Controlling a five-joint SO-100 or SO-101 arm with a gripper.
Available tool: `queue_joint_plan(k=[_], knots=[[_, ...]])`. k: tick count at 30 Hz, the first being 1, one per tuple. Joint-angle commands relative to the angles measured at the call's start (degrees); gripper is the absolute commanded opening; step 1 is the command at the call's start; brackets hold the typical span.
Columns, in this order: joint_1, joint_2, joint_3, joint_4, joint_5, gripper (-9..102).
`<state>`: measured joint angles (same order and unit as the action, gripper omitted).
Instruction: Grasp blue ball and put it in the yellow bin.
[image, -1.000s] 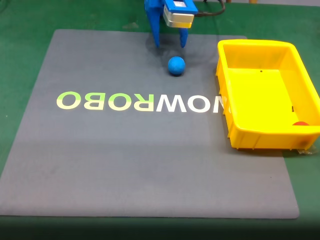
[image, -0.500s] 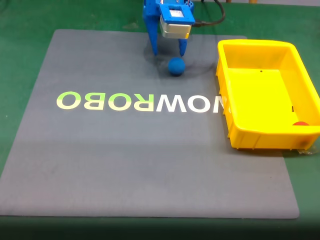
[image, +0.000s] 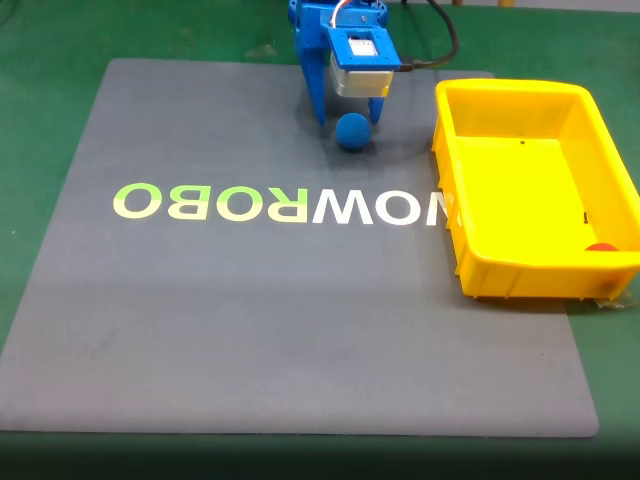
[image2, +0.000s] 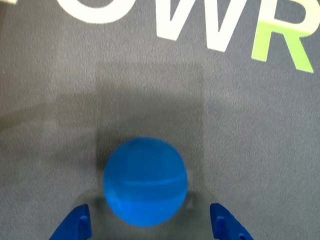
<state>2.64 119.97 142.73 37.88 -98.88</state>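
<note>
Grey mat (image: 300, 330), upper centre: your gripper (image: 348, 118) is still coming down, its open fingers (image2: 75, 225) just short of the ball (image: 352, 131); move down and forward over it next.

Wrist view: the blue ball (image2: 145, 181) sits just ahead of the gripper (image2: 150, 225) jaws, which are spread wide with a gap on each side, so neither blue fingertip (image2: 75, 223) is touching it. It's resting on the gray mat (image2: 250, 140). Past the ball, beyond the jaws, there's big white and lime lettering (image2: 200, 22).
</note>
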Motion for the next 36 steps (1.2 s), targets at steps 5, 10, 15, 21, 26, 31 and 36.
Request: queue_joint_plan(k=[5,10,15,21,26,31,36], knots=[[-0.97,-3.60,-7.03,-1.85,1.76,27],[-1.32,-5.54,-8.00,-1.93,2.02,27],[-1.32,-7.29,-8.35,-2.02,2.02,27],[-1.67,-9.32,-9.67,-2.37,2.55,27],[-1.76,-11.07,-10.81,-2.37,2.90,27],[-1.85,-12.30,-11.69,-2.46,2.99,25],[-1.85,-13.62,-12.57,-2.46,3.16,24]])
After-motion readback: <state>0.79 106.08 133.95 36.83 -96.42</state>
